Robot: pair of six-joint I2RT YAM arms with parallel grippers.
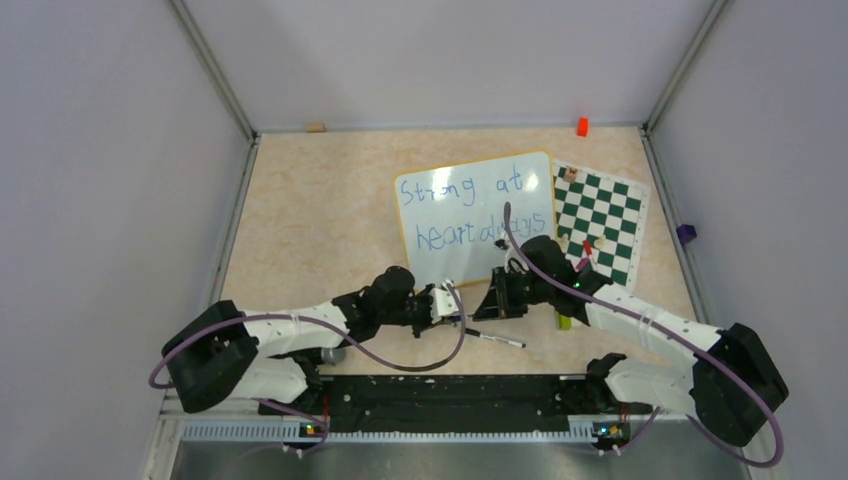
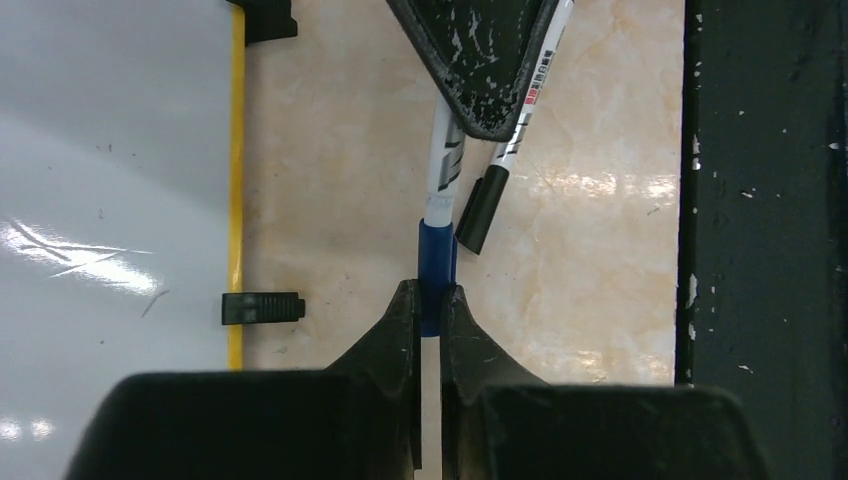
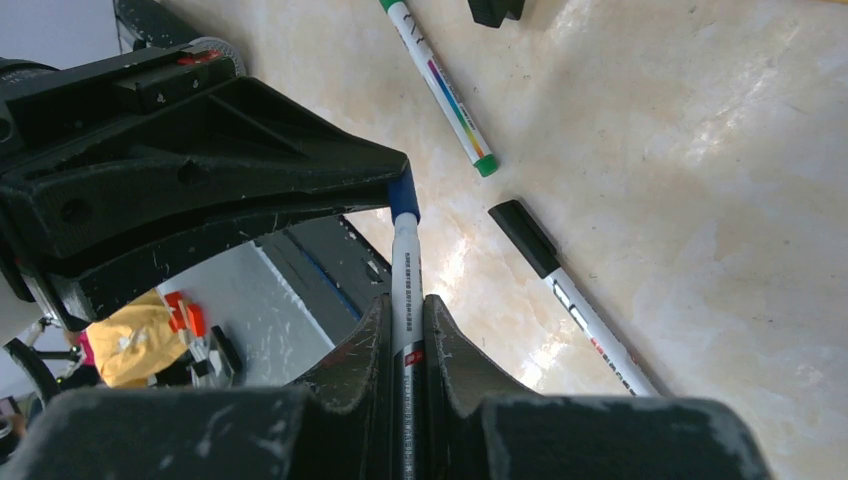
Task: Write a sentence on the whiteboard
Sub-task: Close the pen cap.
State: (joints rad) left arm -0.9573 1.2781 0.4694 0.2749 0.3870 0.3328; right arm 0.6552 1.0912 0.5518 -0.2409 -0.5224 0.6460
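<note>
Top external: shows the whiteboard [image 1: 475, 215] flat on the mottled beige counter [image 1: 320, 220], centre frame, carrying the sentence [image 1: 470, 212] in blue on two lines. Places left hand [image 1: 447, 303] and right hand [image 1: 497, 298] tip to tip just below it.

Left wrist: resolves what reads too small above. Left hand is pinched narrow on a blue cap [image 2: 437, 270] at the end of a white marker barrel [image 2: 443, 160]. Glossy board and yellow rim [image 2: 237, 150] at left.

Right wrist: catches right hand clamped on that barrel. Adds a green-tipped pen [image 3: 445, 90] and a black-capped pen [image 3: 565, 290] lying loose.
</note>
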